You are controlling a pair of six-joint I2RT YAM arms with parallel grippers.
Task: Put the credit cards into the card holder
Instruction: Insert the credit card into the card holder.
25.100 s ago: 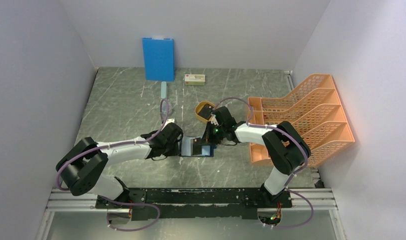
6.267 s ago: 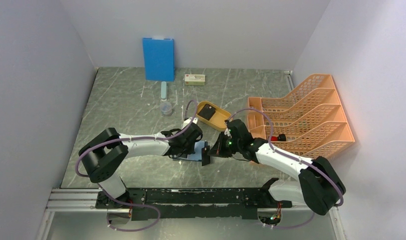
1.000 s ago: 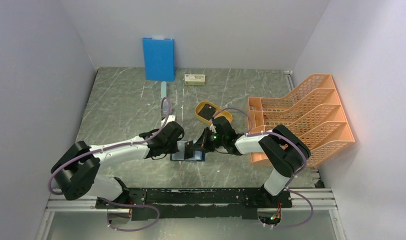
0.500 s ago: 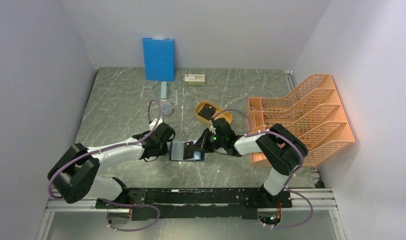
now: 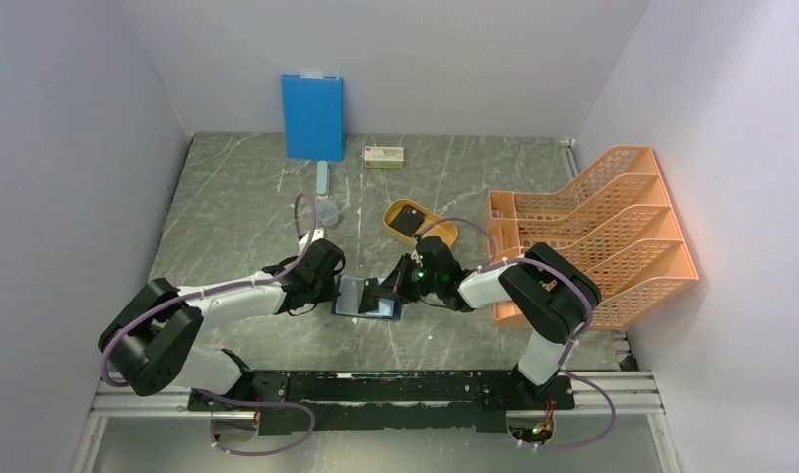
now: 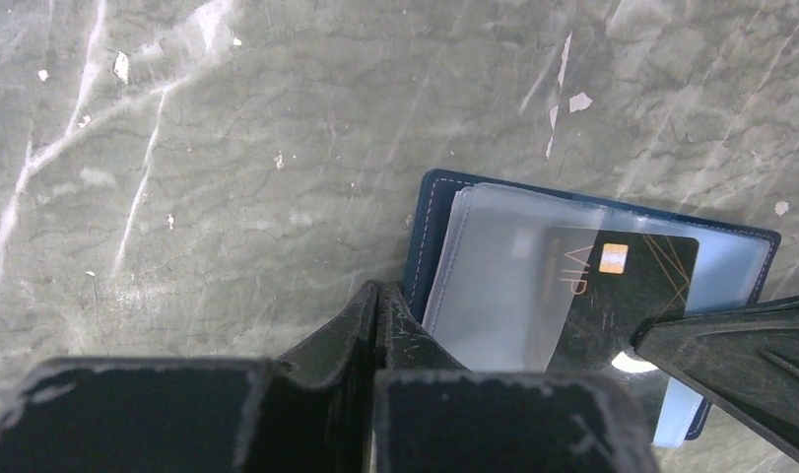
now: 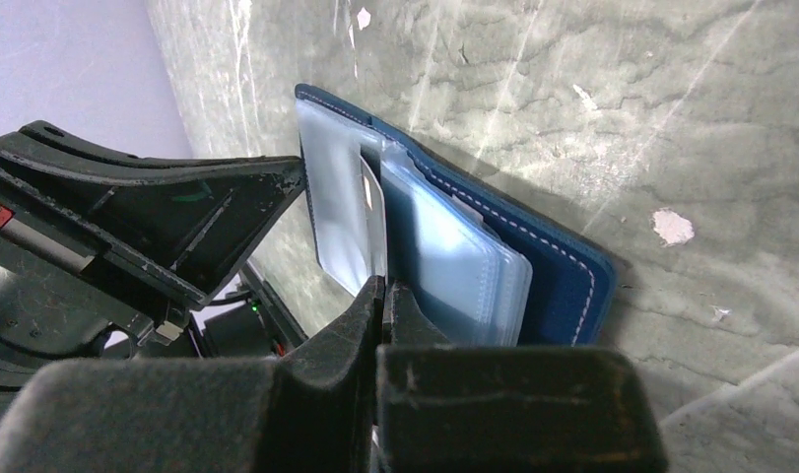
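The card holder [image 5: 361, 299] lies open on the table, navy outside [image 6: 434, 227], with clear sleeves fanned up [image 7: 563, 286]. A black VIP credit card [image 6: 612, 296] is partly inside one sleeve and shows edge-on [image 7: 373, 227] in the right wrist view. My right gripper [image 7: 383, 291] [image 5: 393, 288] is shut on that card's outer end. Its finger [image 6: 730, 345] shows at the card's lower right. My left gripper [image 6: 377, 294] [image 5: 333, 291] is shut and empty, its tip against the holder's left edge. Another dark card [image 5: 407, 223] lies in the yellow tray [image 5: 439, 236].
An orange file rack [image 5: 592, 232] stands close on the right. A bright blue board [image 5: 312, 116] leans on the back wall beside a small box [image 5: 383, 156]. A clear cup [image 5: 328, 210] and a pale blue stick [image 5: 322, 177] lie behind the left arm.
My left gripper drew back to the left and closed the last bit, staying at the holder's left edge. The right gripper edged left with the card, and the holder shifted slightly left.
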